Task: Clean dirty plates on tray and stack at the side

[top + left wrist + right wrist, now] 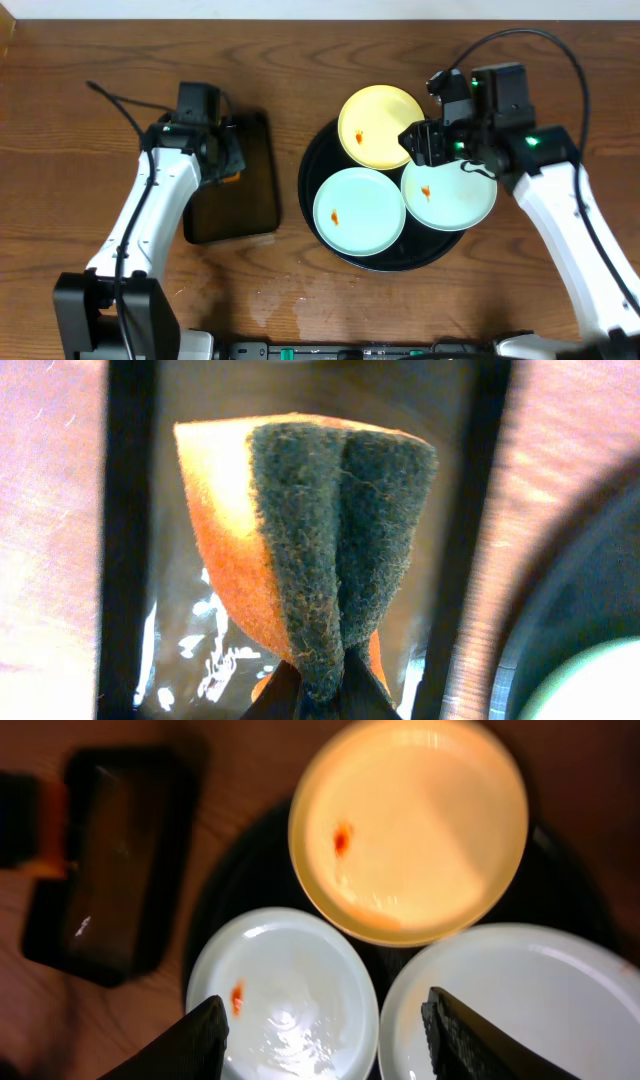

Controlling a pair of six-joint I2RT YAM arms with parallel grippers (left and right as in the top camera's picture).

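Three dirty plates lie on the round black tray (309,175): a pale yellow one (380,125) at the back, a mint-white one (358,210) front left, and another (455,195) front right. Each shows a small orange smear. My right gripper (420,145) hovers open above them. In the right wrist view its gap (325,1040) spans the left mint plate (290,990) and the edge of the right one (520,990), with the yellow plate (420,820) beyond. My left gripper (320,695) is shut on an orange-and-green sponge (300,540), which folds between the fingers.
A small rectangular black tray (240,195) lies left of the round tray, and my left gripper (228,160) sits over it. Bare wooden table surrounds both trays. A cable trails at the far left (110,100).
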